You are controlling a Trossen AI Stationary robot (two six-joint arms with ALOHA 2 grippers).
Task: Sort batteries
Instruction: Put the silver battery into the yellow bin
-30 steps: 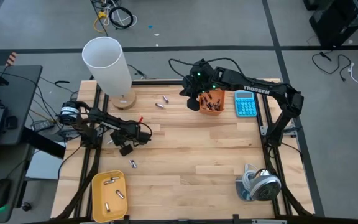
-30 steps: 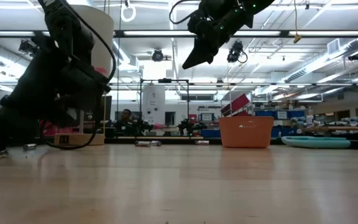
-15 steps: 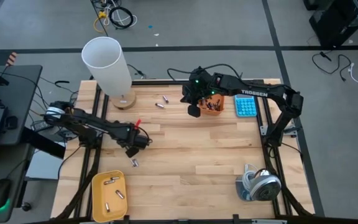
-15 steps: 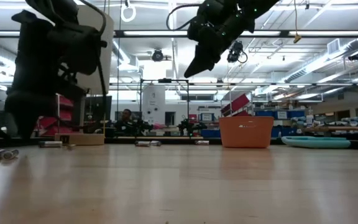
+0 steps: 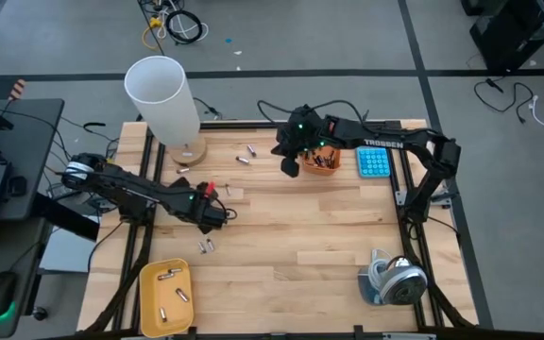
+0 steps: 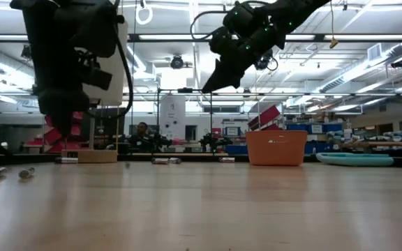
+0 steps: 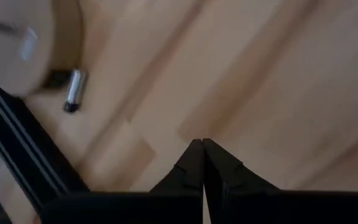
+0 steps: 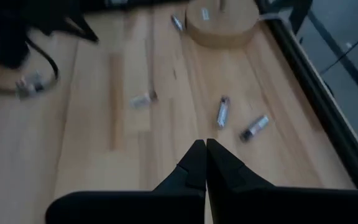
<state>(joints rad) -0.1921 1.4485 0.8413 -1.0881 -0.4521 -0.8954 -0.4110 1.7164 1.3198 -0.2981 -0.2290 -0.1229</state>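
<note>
Silvery batteries lie loose on the wooden table: two just near of my left gripper, two at the far middle, and one by the lamp's round wooden base. More batteries lie in the yellow tray and in the orange bin. My left gripper hangs shut and empty above the left part of the table, and its fingertips meet over bare wood. My right gripper is shut and empty too. It hangs in the air left of the orange bin, pointing down at a slant.
A tall white lamp stands at the far left on its wooden base. A blue calculator lies right of the orange bin. A grey tape-like roll sits at the near right corner. Bare wood spans the middle.
My left gripper has risen off the table and gone toward the right edge, turning as it went; the two batteries stay on the wood behind it. My right gripper has sunk a little beside the orange bin.
</note>
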